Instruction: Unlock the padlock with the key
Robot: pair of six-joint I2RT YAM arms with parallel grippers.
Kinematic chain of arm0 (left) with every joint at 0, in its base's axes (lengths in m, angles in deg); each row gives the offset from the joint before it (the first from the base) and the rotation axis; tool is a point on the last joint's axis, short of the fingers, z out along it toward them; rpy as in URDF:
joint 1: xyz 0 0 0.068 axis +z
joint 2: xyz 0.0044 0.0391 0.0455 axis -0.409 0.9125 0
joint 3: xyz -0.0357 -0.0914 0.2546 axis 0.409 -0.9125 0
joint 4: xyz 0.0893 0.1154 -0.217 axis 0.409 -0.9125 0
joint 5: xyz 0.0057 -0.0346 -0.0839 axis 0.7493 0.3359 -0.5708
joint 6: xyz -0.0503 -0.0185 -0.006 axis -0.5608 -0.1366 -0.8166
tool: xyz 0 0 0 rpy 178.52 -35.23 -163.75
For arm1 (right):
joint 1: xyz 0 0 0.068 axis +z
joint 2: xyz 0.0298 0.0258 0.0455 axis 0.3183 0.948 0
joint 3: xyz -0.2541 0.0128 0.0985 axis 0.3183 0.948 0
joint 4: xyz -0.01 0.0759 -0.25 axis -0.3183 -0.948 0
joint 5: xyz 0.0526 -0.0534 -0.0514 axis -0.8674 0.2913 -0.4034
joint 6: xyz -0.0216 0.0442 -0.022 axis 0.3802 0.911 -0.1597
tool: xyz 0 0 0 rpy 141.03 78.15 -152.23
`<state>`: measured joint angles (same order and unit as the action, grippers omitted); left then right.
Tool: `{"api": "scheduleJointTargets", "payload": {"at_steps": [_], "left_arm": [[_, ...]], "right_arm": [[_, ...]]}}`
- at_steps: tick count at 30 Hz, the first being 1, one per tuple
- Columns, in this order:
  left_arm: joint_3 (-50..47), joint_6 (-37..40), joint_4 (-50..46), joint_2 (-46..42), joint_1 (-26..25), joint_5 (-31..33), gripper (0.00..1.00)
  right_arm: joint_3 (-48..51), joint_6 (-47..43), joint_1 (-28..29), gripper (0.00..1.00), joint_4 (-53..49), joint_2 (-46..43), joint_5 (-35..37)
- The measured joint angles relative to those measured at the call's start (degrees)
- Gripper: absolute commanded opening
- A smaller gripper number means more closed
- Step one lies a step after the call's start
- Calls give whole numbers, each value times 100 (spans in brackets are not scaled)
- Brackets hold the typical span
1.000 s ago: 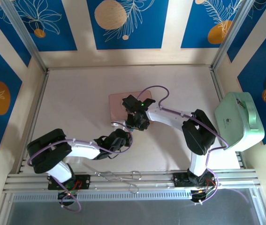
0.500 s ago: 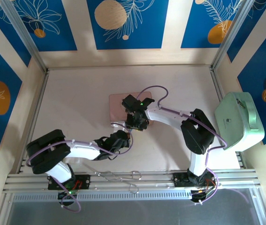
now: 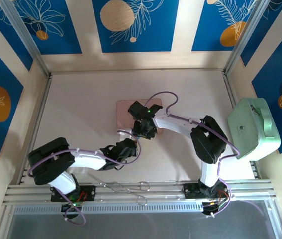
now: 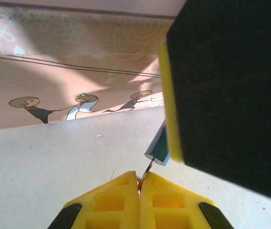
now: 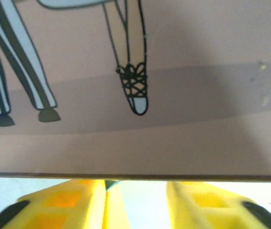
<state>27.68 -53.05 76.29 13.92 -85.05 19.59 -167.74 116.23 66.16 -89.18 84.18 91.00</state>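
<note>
**Key tip at the padlock, just near of the box**

The padlock is sitting just off the near edge of the pink box, low over the table, in the middle of the workspace. Its teal body is pressing against the yellow edge of one of the right gripper's fingers. The left gripper is reaching in from the near left with its jaws pressed fully together, pinching the thin silver key at the seam between the tips. The key is pointing away from those jaws toward the padlock, and its far end is meeting the padlock's underside; whether it is sitting in the keyhole cannot be told.

The right gripper is hanging over the box's near edge with its jaws partly apart, bare table showing between them. A sliver of teal is showing at the inner edge of one finger, so the padlock is touching that finger; whether both are clamping it cannot be told.
</note>
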Motion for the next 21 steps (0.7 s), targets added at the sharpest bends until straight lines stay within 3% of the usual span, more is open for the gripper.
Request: {"api": "scheduleJointTargets", "payload": {"at_steps": [8, 14, 18, 21], "left_arm": [[-20, 57, 74, -24, -173, 85, 0], [-313, 44, 815, -44, -243, 39, 0], [-332, 46, 1021, -74, -282, 44, 0], [-332, 101, 1047, -103, -317, 109, 0]], "right_arm": [[352, 219, 37, 56, 323, -166, 162], [463, 223, 170, 64, 437, -356, 317], [485, 223, 186, 65, 415, -494, 378], [535, 240, 184, 60, 437, -570, 358]]}}
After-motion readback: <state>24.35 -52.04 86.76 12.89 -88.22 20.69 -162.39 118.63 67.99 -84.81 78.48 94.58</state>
